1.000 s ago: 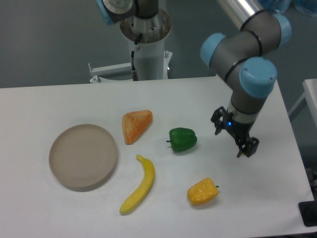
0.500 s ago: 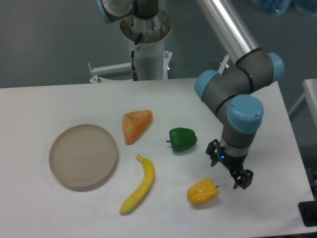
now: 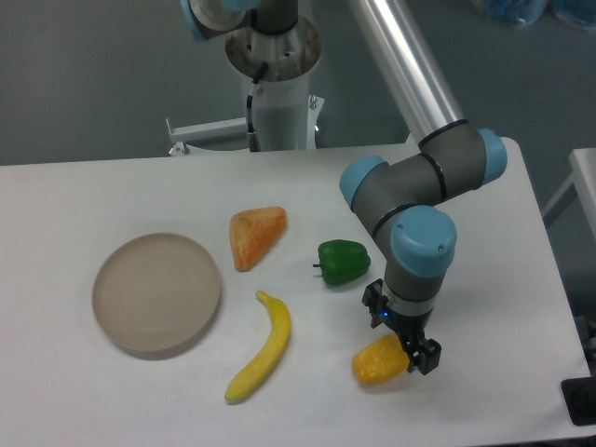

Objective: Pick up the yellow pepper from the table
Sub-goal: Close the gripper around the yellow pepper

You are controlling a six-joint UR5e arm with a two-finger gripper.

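Tabletop: white, carries all.
Arm: elbow bent, wrist pointing down.
End effector: fingers apart, over pepper's 2 o'clock edge; contact can't tell.
Yellow pepper: on tabletop, 6 o'clock of green pepper.

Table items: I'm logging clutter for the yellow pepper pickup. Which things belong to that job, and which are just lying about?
Belonging to the job:
- small lumpy yellow-orange toy pepper
- black two-finger gripper, over the pepper
- large white table

Just lying about:
- green toy pepper
- long yellow banana
- orange wedge-shaped piece
- round beige plate
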